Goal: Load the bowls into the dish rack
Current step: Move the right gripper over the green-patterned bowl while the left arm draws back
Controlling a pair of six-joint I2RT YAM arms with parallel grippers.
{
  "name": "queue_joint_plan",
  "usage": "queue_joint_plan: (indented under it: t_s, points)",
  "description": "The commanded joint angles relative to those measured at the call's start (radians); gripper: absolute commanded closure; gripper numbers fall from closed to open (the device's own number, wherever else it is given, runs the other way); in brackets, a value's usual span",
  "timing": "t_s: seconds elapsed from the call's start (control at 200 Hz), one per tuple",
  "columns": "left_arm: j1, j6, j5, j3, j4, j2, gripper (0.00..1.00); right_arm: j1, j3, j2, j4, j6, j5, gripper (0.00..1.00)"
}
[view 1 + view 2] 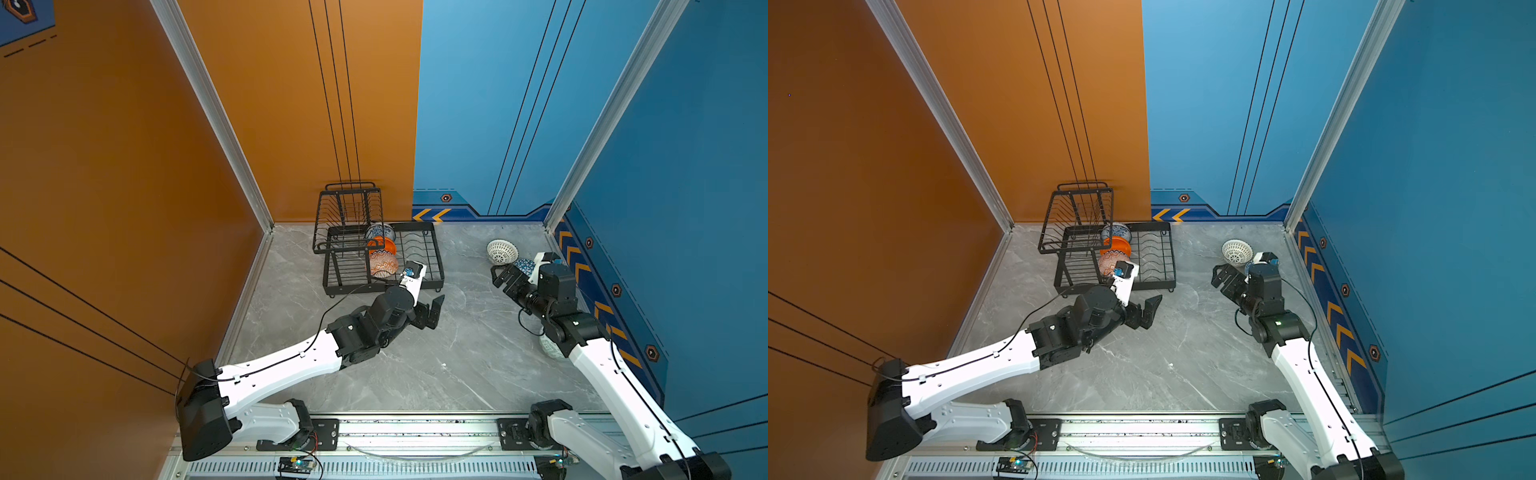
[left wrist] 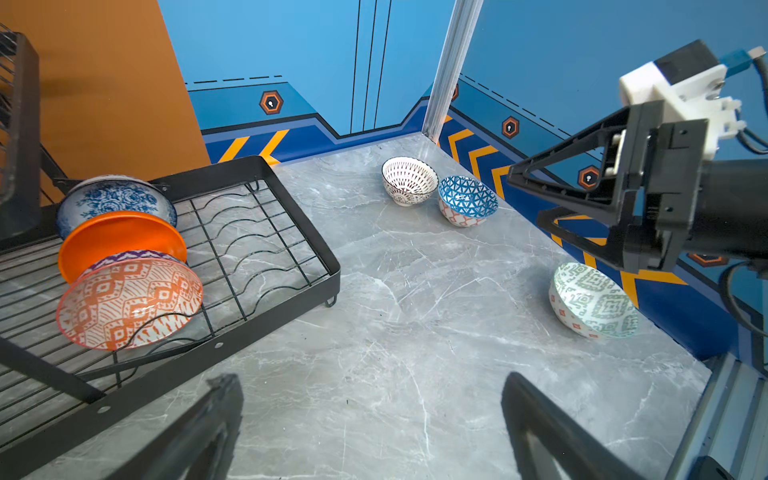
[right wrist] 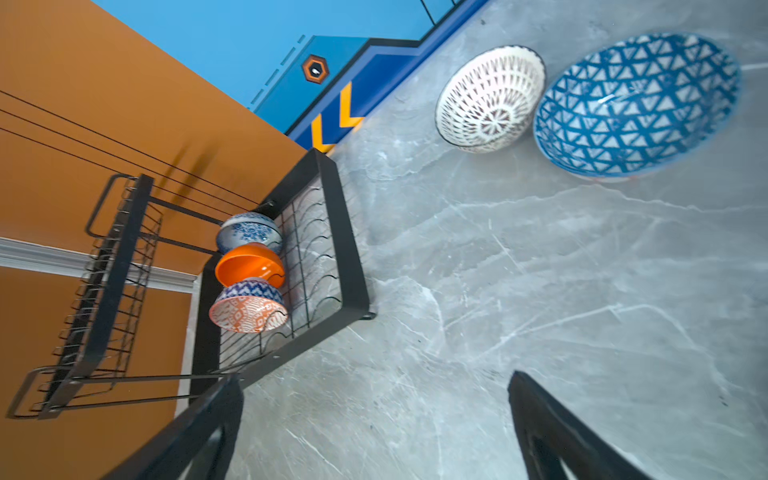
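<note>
The black wire dish rack (image 1: 437, 259) (image 1: 1172, 257) stands at the back by the orange wall. Three bowls lean in a row on its lower tray: blue-white floral (image 2: 112, 199), plain orange (image 2: 120, 239) and orange-white geometric (image 2: 129, 301). On the table to the right sit the white lattice bowl (image 1: 502, 251) (image 3: 490, 97), the blue triangle bowl (image 3: 636, 104) beside it, and the pale green bowl (image 2: 592, 301) nearer the front by the blue wall. My left gripper (image 1: 434, 313) (image 2: 372, 382) hangs open and empty in front of the rack. My right gripper (image 1: 498, 278) (image 3: 374, 380) is open and empty just short of the lattice bowl.
The rack's raised basket tier (image 1: 347, 216) overhangs its left half. The orange wall (image 1: 124, 208) closes the left side and the back's left half, and blue walls (image 1: 685, 208) the back's right half and the right side. An aluminium rail (image 1: 415, 432) with both arm bases runs along the front edge.
</note>
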Motion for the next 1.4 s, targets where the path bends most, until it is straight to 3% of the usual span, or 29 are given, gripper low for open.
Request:
queue_joint_plan:
  t_s: [0.0,0.415,0.711,1.136,1.396]
  points:
    - [-0.031,0.005,-0.041,-0.005,0.026,0.01,0.02,-0.019,-0.064,-0.03,-0.119,-0.044,0.011,0.0]
    - [-0.028,-0.026,-0.02,-0.149,0.191,-0.001,0.02,-0.046,-0.124,-0.132,-0.347,-0.116,0.23,0.0]
    - [-0.026,-0.041,0.036,-0.169,0.288,0.059,0.02,-0.093,-0.167,-0.183,-0.405,-0.044,0.236,0.0]
    - [0.021,-0.041,0.141,-0.216,0.371,0.088,0.02,-0.204,-0.18,0.004,-0.31,-0.094,0.244,0.0]
    - [0.035,-0.056,0.166,-0.256,0.404,0.082,0.02,-0.242,-0.195,0.093,-0.218,-0.127,0.253,0.09]
